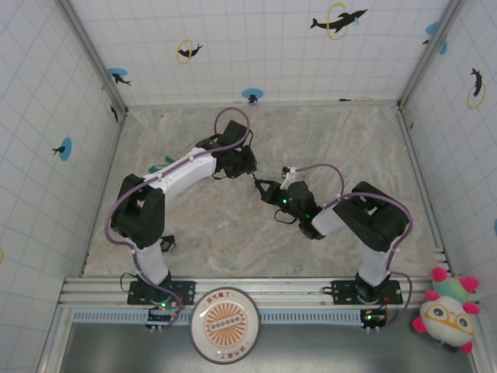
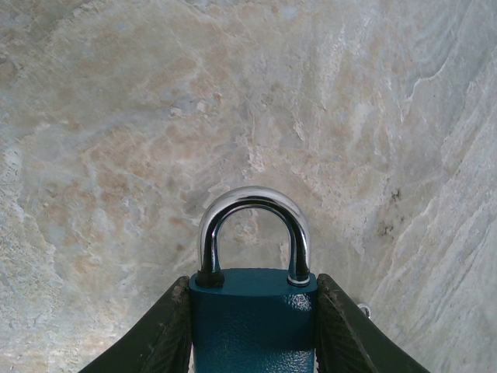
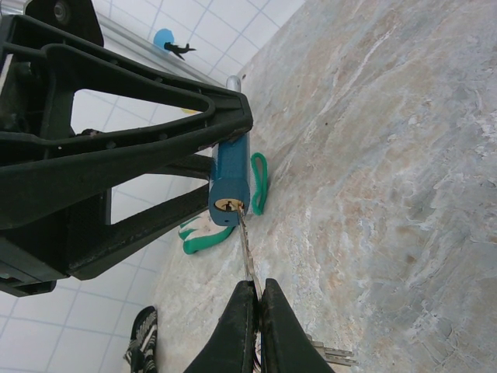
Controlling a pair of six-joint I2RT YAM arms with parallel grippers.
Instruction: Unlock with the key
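Grips hard, likely heavy, slick padlock [image 2: 252,322] by its sides in part-spread left gripper [image 2: 252,286] over middle of table [image 2: 116,116], pinches thin key [image 3: 246,249] tight in closed right gripper [image 3: 256,299], tip at keyhole [image 3: 227,205].

1. Legible text: none in any view.
2. Round disc [image 1: 225,324], six o'clock in the top view, at the near edge: orange printing, a ring of characters around a central emblem. The characters are too small to read.
3. Wall stickers, top view: dark sea-animal silhouettes on blue dots and in yellow rings, e.g. dolphin sticker [image 1: 338,20] at one o'clock. They are pictorial, with no lettering discernible.
4. Padlock [image 2: 253,318], six o'clock in the left wrist view: blue body face, no brand or number readable.
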